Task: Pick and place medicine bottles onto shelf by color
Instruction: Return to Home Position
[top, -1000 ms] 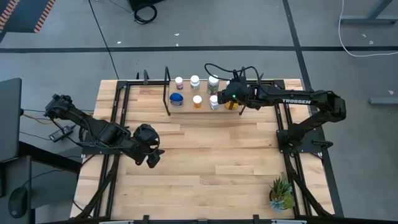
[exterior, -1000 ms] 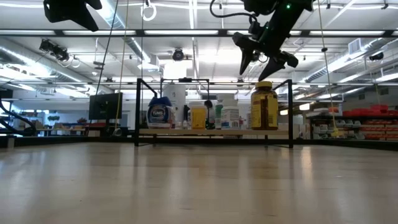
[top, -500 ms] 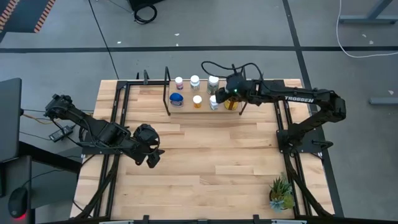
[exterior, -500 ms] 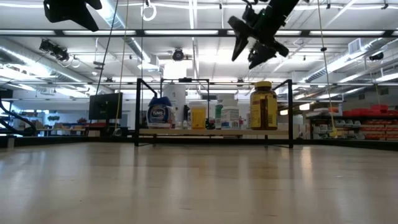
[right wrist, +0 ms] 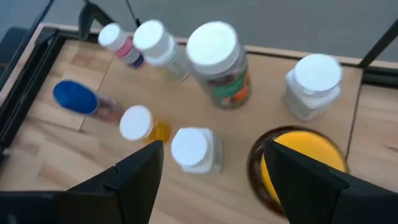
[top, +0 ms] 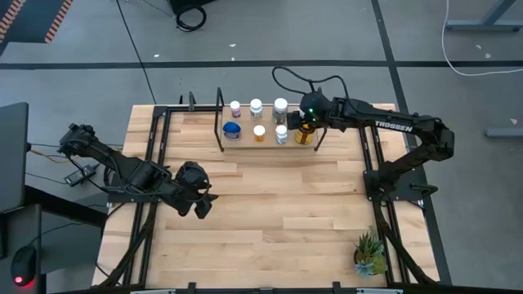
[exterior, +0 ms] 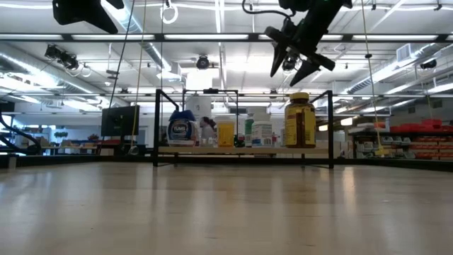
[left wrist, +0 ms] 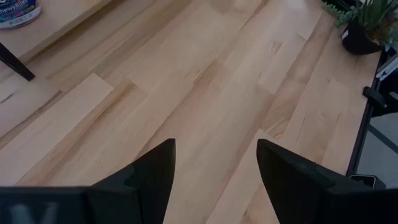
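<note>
Right tool [exterior: 285, 73] partly open, empty, raised above the shelf [top: 247, 140]. Directly below, at the shelf's right end: the glossy amber bottle [exterior: 300, 120], upright, round, yellow-lidded. All 8 bottles on the light-wood board. Probably still needs to line up, lower and close on a bottle. Left tool [left wrist: 214, 149] open too, over the desk [top: 286, 212], well apart.

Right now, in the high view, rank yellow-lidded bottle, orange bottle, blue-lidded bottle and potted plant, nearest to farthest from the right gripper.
1. Yellow-lidded bottle, right end of shelf, just below the right gripper.
2. Orange bottle, mid-shelf.
3. Blue-lidded bottle, shelf's left end.
4. Potted plant, off-shelf, right corner of table.
</note>
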You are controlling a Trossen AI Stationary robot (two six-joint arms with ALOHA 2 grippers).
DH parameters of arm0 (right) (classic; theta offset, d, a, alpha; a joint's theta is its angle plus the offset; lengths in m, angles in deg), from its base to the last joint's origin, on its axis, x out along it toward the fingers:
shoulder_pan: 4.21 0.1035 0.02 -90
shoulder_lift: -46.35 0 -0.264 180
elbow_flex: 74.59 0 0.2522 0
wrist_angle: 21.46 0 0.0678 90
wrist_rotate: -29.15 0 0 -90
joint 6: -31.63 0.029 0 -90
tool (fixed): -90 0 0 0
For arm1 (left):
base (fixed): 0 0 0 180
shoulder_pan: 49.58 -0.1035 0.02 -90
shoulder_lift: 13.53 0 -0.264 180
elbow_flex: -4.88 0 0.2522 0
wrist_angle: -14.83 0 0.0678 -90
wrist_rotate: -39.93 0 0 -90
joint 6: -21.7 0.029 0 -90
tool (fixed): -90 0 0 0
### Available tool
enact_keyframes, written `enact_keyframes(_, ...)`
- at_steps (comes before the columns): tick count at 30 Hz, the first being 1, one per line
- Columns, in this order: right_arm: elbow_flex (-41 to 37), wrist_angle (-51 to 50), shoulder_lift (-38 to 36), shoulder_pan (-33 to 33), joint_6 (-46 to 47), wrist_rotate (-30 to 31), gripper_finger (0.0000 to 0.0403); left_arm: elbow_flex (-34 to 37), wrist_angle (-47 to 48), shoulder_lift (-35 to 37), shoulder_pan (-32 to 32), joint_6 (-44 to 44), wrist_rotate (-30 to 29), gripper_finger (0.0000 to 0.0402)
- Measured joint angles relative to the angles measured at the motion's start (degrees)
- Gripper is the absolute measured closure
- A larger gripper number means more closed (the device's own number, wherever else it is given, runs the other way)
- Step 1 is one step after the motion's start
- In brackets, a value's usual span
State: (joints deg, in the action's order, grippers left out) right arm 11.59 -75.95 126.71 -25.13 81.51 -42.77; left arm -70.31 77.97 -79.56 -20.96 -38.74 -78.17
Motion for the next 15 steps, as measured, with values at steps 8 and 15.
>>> enact_keyframes(8, 0.00, 0.06, 0.00, 2.84, -0.68, -0.22, 0.0118, 0.00, -0.04, -0.01, 0.00, 0.08, -0.22, 0.0170)
enact_keyframes(15, 0.21, 0.85, 0.00, 4.90, -5.07, -2.46, 0.0118, 0.00, -1.02, -0.01, -1.10, -0.37, -0.28, 0.0170)
